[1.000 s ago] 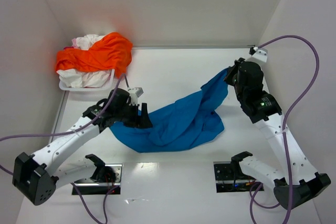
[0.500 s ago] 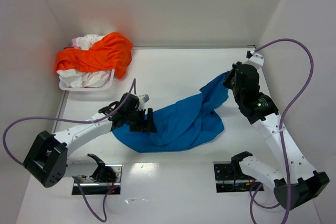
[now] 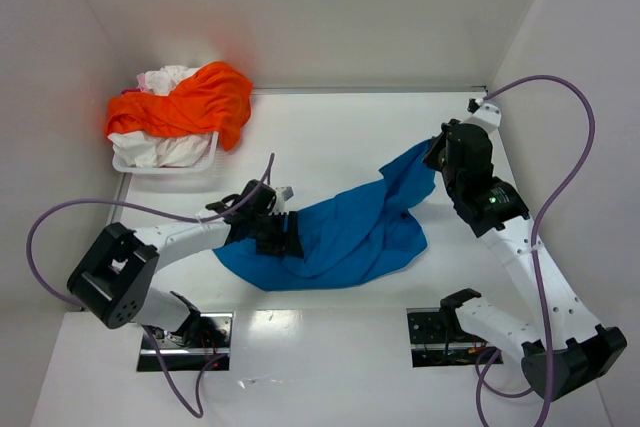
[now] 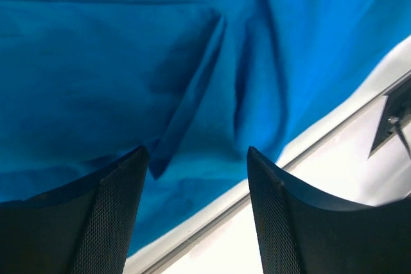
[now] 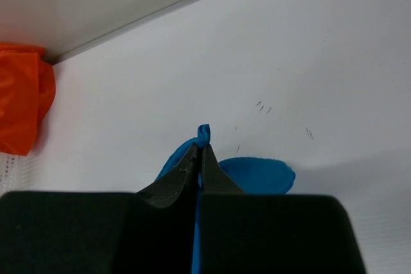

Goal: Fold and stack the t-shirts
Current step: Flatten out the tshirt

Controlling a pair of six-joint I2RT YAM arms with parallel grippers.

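A bright blue t-shirt (image 3: 345,232) lies crumpled across the middle of the table. My right gripper (image 3: 437,150) is shut on its far right corner, and a pinched tuft of blue cloth (image 5: 203,134) shows past the fingertips (image 5: 192,158). My left gripper (image 3: 290,234) is open just above the shirt's left part; its fingers (image 4: 115,210) frame blue folds (image 4: 192,94) with nothing between them. An orange t-shirt (image 3: 190,102) and white/pinkish ones (image 3: 165,147) are piled at the back left.
The pile sits in a white basket (image 3: 125,163) against the left wall. White walls close in the table on the left, back and right. Two black mounts (image 3: 185,339) (image 3: 445,332) stand at the near edge. Purple cables loop beside both arms.
My left gripper has moved right along the blue shirt's left edge and the arm has stretched out lower. The right gripper has stayed put, holding the corner.
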